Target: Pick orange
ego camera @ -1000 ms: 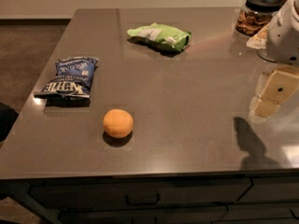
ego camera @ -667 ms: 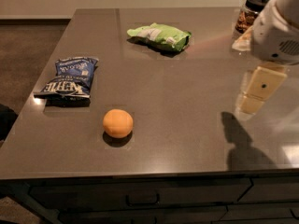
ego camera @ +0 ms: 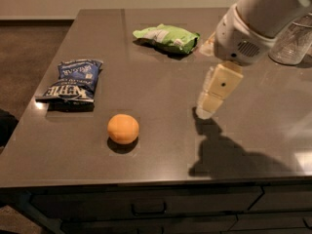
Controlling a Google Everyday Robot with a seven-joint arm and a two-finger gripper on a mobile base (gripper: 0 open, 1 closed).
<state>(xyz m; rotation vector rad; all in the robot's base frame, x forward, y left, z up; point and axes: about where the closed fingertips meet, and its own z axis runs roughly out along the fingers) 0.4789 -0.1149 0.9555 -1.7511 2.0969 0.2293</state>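
The orange (ego camera: 123,128) is a small round fruit lying on the dark grey table (ego camera: 161,96), near the front edge, left of centre. My gripper (ego camera: 208,106) hangs down from the white arm (ego camera: 248,28) that comes in from the upper right. It hovers above the table, to the right of the orange and well apart from it. Nothing shows in its grasp. Its shadow falls on the table to the right, near the front edge.
A blue chip bag (ego camera: 73,79) lies at the left, behind the orange. A green chip bag (ego camera: 166,37) lies at the back centre. A clear glass jar (ego camera: 292,43) stands at the right edge, partly behind the arm. Drawers run under the table's front edge.
The arm and gripper have moved left, from the table's right edge toward its middle, closer to the orange. The orange and both bags have not moved.
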